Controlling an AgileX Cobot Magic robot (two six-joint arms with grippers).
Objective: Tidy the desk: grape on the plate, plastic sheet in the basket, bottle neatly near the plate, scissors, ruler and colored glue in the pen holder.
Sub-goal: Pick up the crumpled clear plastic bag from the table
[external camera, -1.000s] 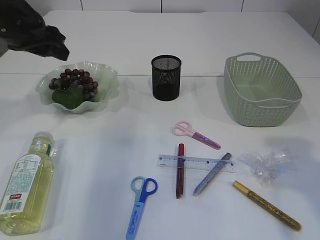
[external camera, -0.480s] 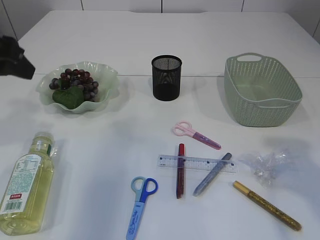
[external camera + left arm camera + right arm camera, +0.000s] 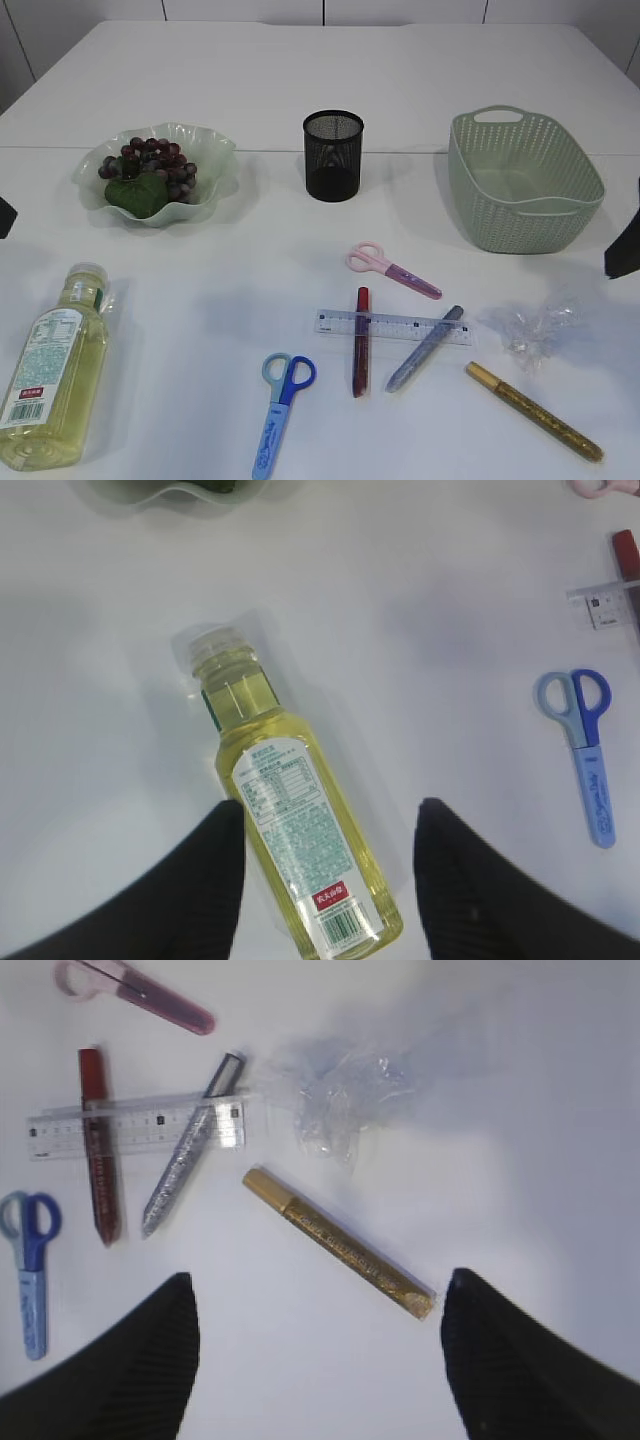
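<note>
- On the counter (image 3: 300, 60), the grape (image 3: 150, 165) is seen in the plate (image 3: 215, 150); the left arm has been withdrawn from it.
- Left jaws (image 3: 325, 865) hover half-open, empty, over the lying bottle (image 3: 285, 835).
- Right jaws (image 3: 320, 1360) hang wide, empty, near the plastic sheet (image 3: 345, 1095).

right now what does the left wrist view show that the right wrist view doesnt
Only the left wrist view shows the bottle, lying on its side between the open left gripper's fingers, and a sliver of the plate's rim at the top edge.

Only the right wrist view shows the crumpled plastic sheet, the gold glue pen, the silver glue pen and the open right gripper above them.

Both show the blue scissors, the pink scissors, the ruler and the red glue pen; the last three are cut off in the left view.
</note>
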